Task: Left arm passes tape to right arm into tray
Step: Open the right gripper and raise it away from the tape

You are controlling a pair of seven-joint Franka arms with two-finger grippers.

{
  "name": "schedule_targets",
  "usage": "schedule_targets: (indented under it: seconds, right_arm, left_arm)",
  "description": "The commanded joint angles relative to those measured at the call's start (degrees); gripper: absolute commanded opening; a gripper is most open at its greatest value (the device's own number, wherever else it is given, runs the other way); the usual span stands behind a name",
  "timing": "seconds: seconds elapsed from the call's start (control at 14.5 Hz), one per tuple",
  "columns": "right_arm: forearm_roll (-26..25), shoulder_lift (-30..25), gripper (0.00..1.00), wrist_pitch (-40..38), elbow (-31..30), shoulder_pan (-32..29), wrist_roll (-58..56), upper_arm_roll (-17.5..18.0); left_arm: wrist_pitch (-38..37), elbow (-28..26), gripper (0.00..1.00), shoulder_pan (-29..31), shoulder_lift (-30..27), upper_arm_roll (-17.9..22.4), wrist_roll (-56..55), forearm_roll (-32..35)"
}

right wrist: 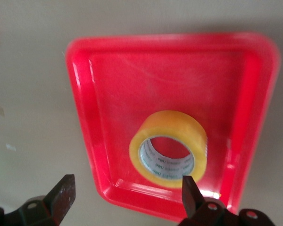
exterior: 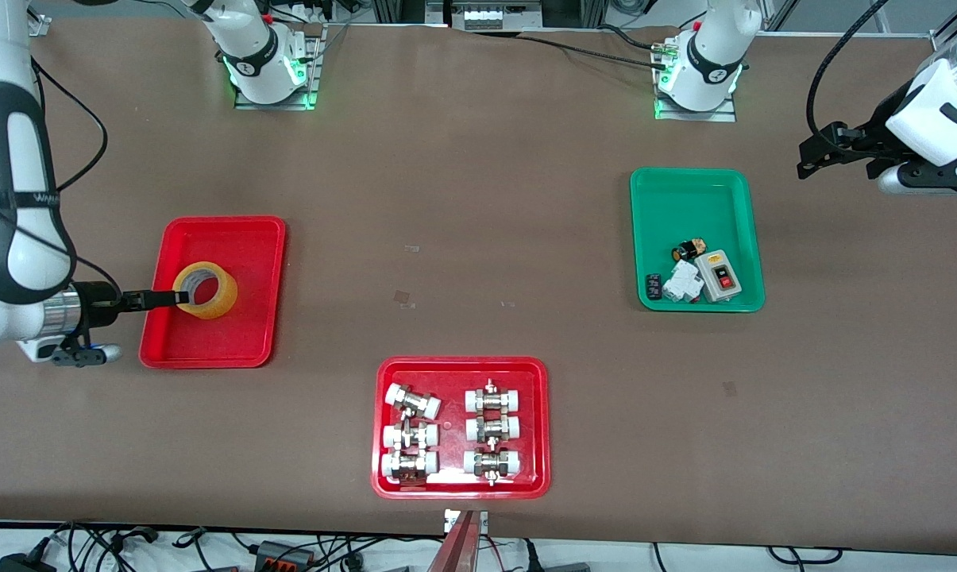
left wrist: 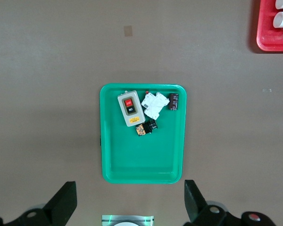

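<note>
Resting inside the red tray [exterior: 213, 349], the tape [exterior: 206, 290] lies with its open core showing, toward the right arm's end of the tabletop [exterior: 478, 238]. The right hand [exterior: 172, 299] is moving fast, well above the roll, with its fingers spread apart; the right wrist view shows both fingers clear of the tape, so nothing is gripped. The left hand [exterior: 823, 155] is up in the air near the left arm's end of the tabletop, beside the green tray [exterior: 696, 187] that holds small electrical parts [exterior: 696, 274]; its fingers are also spread and empty, and this arm appears to be waiting.

Judging by this layout, the tape is already delivered and the step in hand is pulling the right hand away. To do that well, lift straight up first so neither finger catches the roll's rim or drags it toward the tray wall, and only then swing aside. A second red tray [exterior: 461, 485] with metal pipe fittings [exterior: 450, 433] sits nearer the front camera and plays no part.
</note>
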Motion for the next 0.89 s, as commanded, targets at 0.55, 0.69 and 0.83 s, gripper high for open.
schedule_targets:
  seconds: [0.55, 0.69, 0.83]
  right_arm:
    - [-11.77, -15.12, 1.00, -12.52, 11.75, 4.04, 4.99, 0.27]
    - [-11.68, -15.29, 1.00, -12.53, 12.21, 4.30, 6.56, 0.27]
    - [-10.80, -15.56, 1.00, -11.57, 12.12, 6.13, 9.64, -0.69]
  left_arm:
    - [-2.46, 5.23, 1.00, -0.19, 2.71, -0.89, 3.15, 2.81]
    - [-2.46, 5.23, 1.00, -0.19, 2.71, -0.89, 3.24, 2.81]
    - [-2.46, 5.23, 1.00, -0.10, 2.71, -0.89, 3.33, 2.81]
